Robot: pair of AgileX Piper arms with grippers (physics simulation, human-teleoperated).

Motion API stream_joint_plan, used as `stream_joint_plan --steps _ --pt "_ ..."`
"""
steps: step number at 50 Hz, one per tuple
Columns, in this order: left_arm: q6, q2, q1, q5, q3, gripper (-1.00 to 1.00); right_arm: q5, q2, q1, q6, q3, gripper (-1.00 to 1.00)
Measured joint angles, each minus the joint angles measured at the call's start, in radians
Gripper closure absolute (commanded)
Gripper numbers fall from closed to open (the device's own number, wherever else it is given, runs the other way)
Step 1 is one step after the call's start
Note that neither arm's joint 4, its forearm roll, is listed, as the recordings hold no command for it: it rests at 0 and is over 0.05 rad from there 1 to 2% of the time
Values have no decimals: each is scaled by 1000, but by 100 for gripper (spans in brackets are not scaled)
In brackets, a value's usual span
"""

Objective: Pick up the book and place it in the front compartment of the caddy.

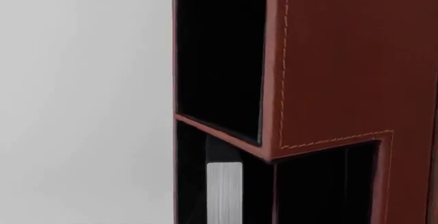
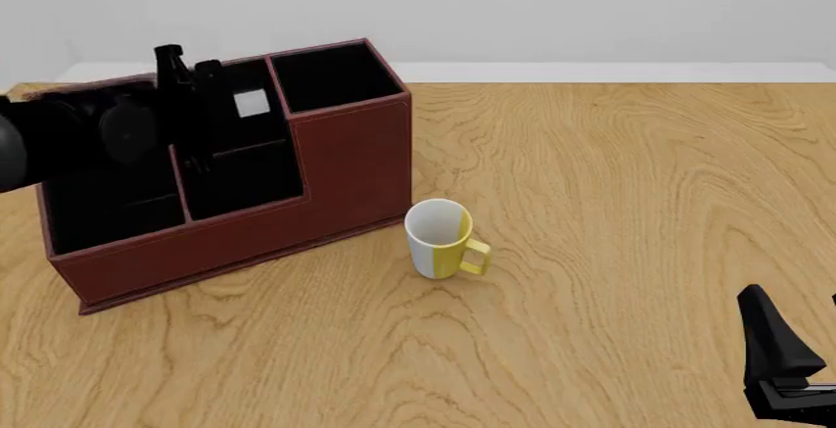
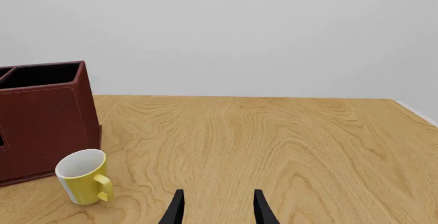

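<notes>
— What does the room look like?

— Pale grey wall behind a wooden table (image 2: 627,183) with bold grain. On the table's left side stands a reddish-brown caddy (image 2: 352,168) with black lining, stepped walls and several compartments.

— Where is the book?

— The book (image 2: 251,104) sits inside the caddy, in a middle compartment behind the low front ones. Only its white page edge shows in the front view, and in the left wrist view that edge appears upright against the black interior.

— And the left arm?

— The left gripper (image 2: 196,85) hangs over the caddy's back left part, just beside the book. It is dark against dark lining, so I cannot tell whether its fingers are parted or closed.

— The right arm?

— The right gripper (image 3: 217,208) is low at the table's near right corner, well apart from everything. Its two black fingers are spread, holding nothing.

— Anything else?

— A white-and-yellow mug (image 2: 441,239) stands upright just beside the caddy's front right corner, handle pointing right.
</notes>
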Motion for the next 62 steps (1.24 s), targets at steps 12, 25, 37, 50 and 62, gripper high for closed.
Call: stream_joint_plan --steps 12,25,37,50,62 --pt "-24 66 35 19 -61 -100 0 0 0 0 0 -100" --pt "-22 64 66 15 -99 -100 0 0 0 0 0 -100" --pt "-19 -13 72 42 -78 -100 0 0 0 0 0 -100" --pt "-37 -275 35 162 33 -100 0 0 0 0 0 -100" --pt "-80 -644 -110 236 260 -100 0 0 0 0 0 -100"
